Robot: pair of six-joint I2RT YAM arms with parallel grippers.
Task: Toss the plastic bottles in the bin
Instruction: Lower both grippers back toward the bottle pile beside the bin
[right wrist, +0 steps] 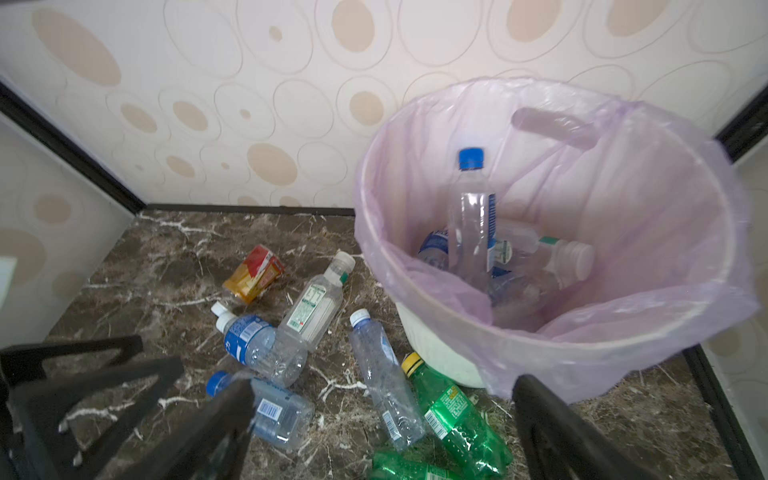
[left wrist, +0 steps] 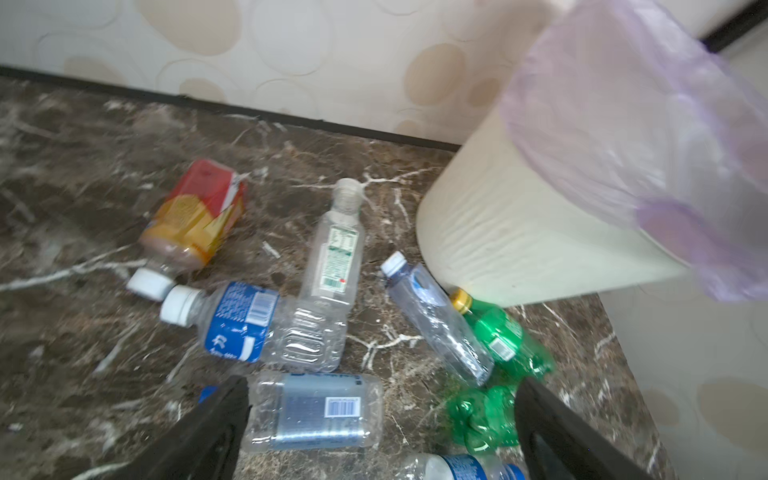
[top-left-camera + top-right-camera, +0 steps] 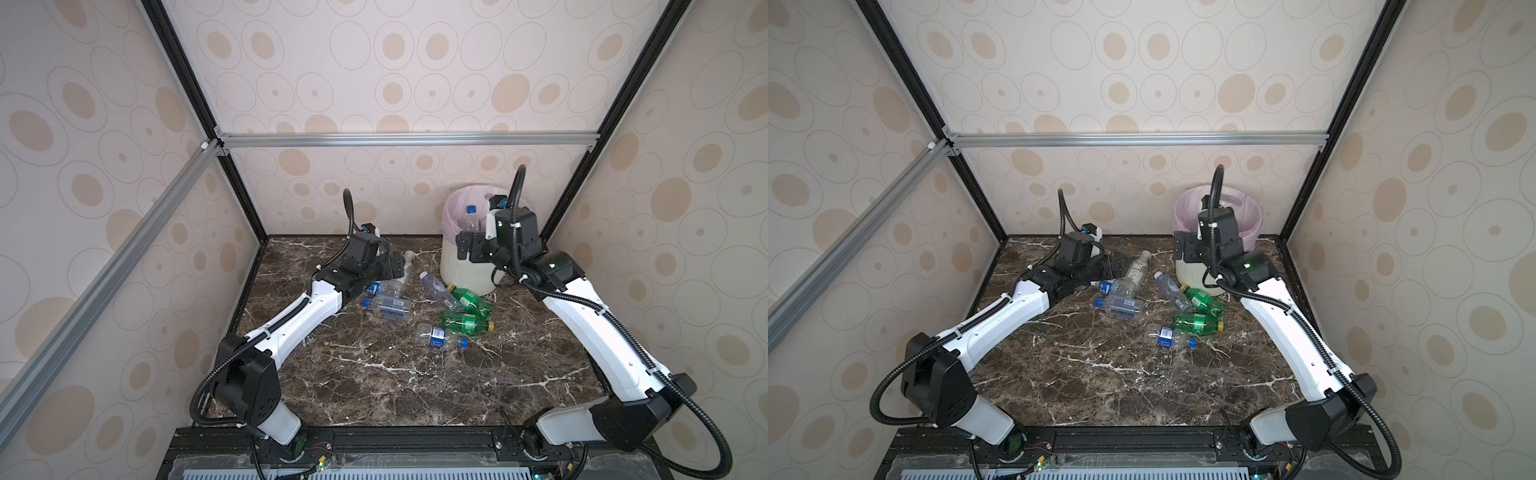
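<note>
Several plastic bottles lie on the marble table: clear ones with blue caps (image 3: 388, 307), two green ones (image 3: 469, 300) and an amber one with a red-yellow label (image 2: 195, 216). The bin (image 3: 461, 270), cream with a lilac bag, stands at the back right and holds several clear bottles, one upright with a blue cap (image 1: 471, 216). My left gripper (image 2: 382, 419) hangs open above a clear barcode bottle (image 2: 311, 409), holding nothing. My right gripper (image 1: 382, 419) is open and empty, raised beside the bin's front-left rim (image 3: 465, 247).
Patterned walls with black frame posts close in the table at the back and on both sides. The bin (image 3: 1250, 224) sits near the back right corner. The bottles cluster in the middle back, between the two arms.
</note>
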